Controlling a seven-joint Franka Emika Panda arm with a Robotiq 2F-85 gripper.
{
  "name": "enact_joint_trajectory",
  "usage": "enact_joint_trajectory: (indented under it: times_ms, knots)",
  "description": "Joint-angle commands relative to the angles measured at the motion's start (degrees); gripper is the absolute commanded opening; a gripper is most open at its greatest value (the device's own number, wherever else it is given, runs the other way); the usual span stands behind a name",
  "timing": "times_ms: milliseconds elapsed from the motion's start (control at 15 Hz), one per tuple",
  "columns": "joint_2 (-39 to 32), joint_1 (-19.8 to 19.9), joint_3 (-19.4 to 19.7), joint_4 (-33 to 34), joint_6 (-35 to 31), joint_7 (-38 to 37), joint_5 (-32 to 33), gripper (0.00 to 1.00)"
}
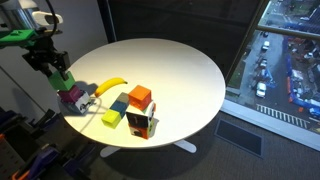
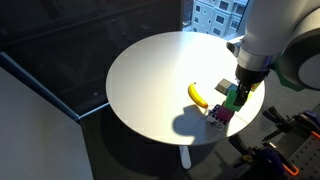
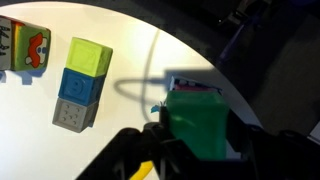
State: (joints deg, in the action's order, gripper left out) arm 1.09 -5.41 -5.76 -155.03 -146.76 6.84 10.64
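Note:
My gripper [image 3: 200, 132] is shut on a green block [image 3: 200, 122], with a finger on each of its sides. In both exterior views the green block [image 1: 63, 78] [image 2: 233, 98] is directly over a purple block [image 1: 73, 98] [image 2: 222, 114] at the edge of the round white table [image 1: 170, 60]. Whether the two blocks touch I cannot tell. A banana [image 1: 108, 87] [image 2: 198, 95] lies just beside the purple block. In the wrist view the block under the green one is mostly hidden.
A row of yellow-green [image 3: 88, 55], blue [image 3: 77, 86] and grey [image 3: 73, 115] blocks lies near a picture cube [image 3: 25, 48]. An orange block [image 1: 140, 96] sits among them. The table edge [image 3: 215, 70] runs close past the gripper, and a window [image 1: 285, 60] is beyond.

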Motion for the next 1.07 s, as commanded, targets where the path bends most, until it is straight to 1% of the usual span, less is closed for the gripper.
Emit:
enact_joint_trajectory:
  times_ms: [0,1000]
  knots:
    - [-0.29,-0.76,-0.61,0.69,0.78,-2.14,-0.53,0.30]
    - [-3.92,-0.79,-0.24,2.66,0.21,-1.93,0.15,0.30]
